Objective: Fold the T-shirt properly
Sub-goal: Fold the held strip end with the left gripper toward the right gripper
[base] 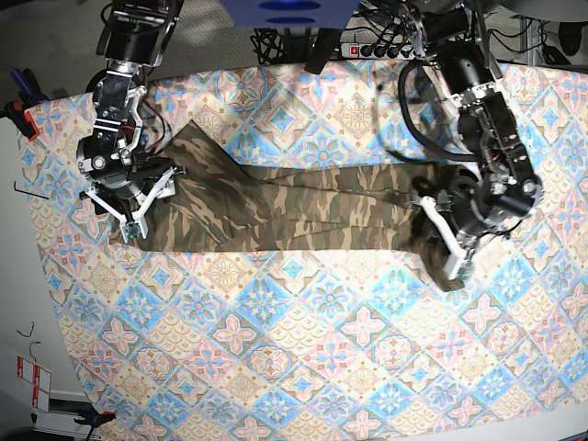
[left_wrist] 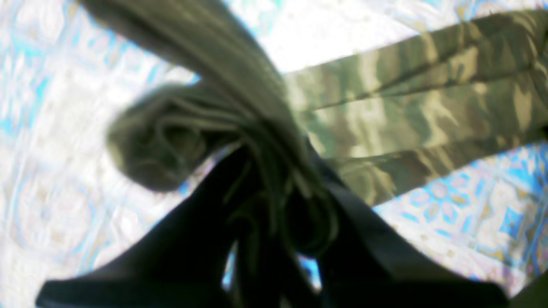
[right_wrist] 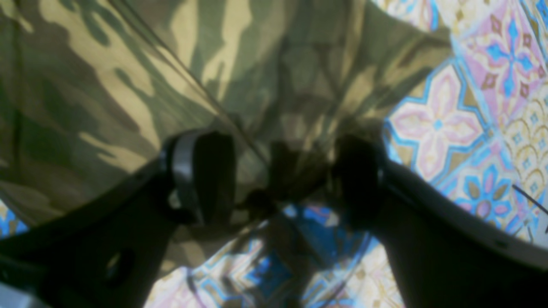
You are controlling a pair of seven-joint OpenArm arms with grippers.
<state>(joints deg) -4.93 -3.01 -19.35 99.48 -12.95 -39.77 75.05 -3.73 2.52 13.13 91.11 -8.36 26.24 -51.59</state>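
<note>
The T-shirt lies as a long, narrow camouflage band across the upper middle of the base view, on the patterned tablecloth that covers the worktop. At the frame's right end the left gripper has its jaws pinched tight on a bunched, rope-like wad of the cloth. At the left end the right gripper stands with its jaws well apart, straddling the shirt's edge; the wrist view is blurred, so whether any cloth sits between them is hard to say.

The main risk is the uneven hold. If the left arm pulls, the unclamped far end may drag and skew the band. The bunched wad could also slip free or set a twisted crease.
</note>
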